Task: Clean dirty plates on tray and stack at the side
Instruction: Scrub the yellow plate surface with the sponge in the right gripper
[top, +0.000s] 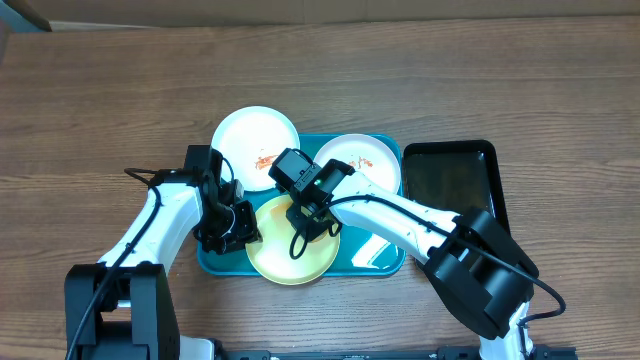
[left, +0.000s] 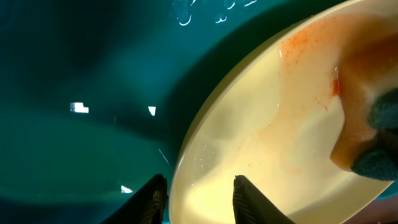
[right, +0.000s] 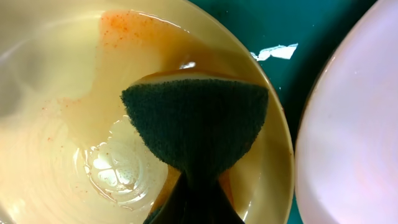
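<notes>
1. Left claw is down at the near-left edge of the yellow plate. Its fingers straddle the rim with a gap between them, released rather than clamped.
2. A white plate with orange-red smears overhangs the far-left corner of the teal tray, partly over the table.
3. The yellow plate lies in the tray's near middle. It is wet, with thinned orange sauce across it.
4. Right claw is clenched on a green sponge, which presses on the yellow plate.
5. A second white plate, faintly smeared, sits in the tray's far-right corner.
6. Far right, beside the tray, lies a narrow black tray.
</notes>
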